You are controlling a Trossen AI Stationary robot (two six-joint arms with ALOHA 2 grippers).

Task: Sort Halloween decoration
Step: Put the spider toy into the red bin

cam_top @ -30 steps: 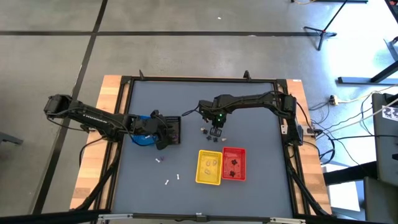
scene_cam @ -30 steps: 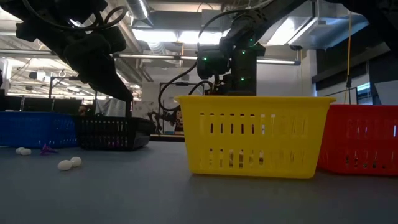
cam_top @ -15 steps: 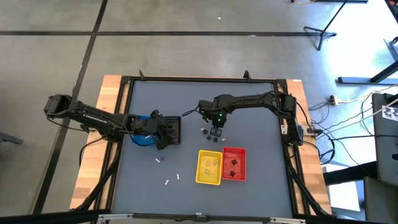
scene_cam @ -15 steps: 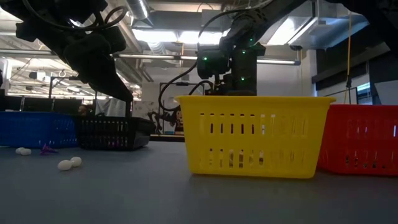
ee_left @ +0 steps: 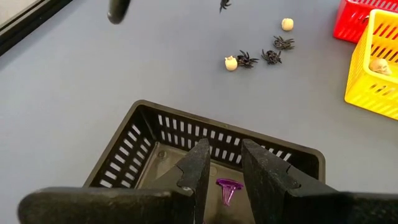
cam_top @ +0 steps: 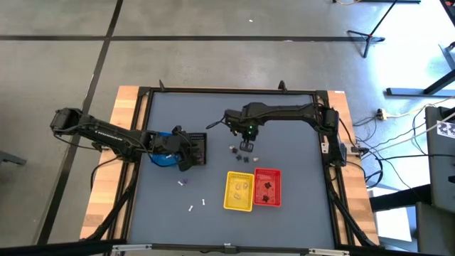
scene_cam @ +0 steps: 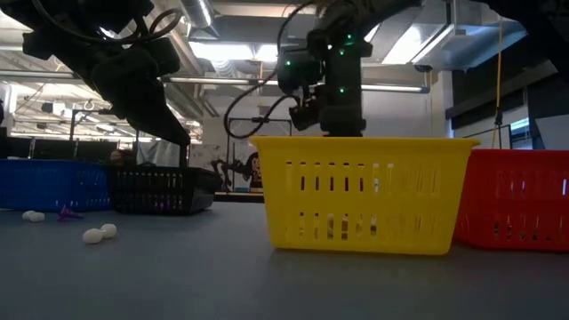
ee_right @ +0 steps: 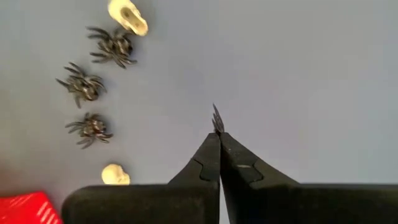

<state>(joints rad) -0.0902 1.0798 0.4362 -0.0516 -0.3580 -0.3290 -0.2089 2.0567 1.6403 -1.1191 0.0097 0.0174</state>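
The right gripper (ee_right: 218, 138) held its jaws pinched on a black spider (ee_right: 217, 119), lifted clear of the worktop (cam_top: 298, 128). Its next move seemed a lowering back towards the worktop. The left gripper (ee_left: 225, 169) hung narrowly open over the black basket (ee_left: 124, 146).

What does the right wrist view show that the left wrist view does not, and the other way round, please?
Only the right wrist view shows the right tool shut on a black spider.

Only the left wrist view shows the left tool open over the black basket, a purple trinket inside it, and the yellow basket.

Both show three loose black spiders with two pale skulls on the table, and the red basket.
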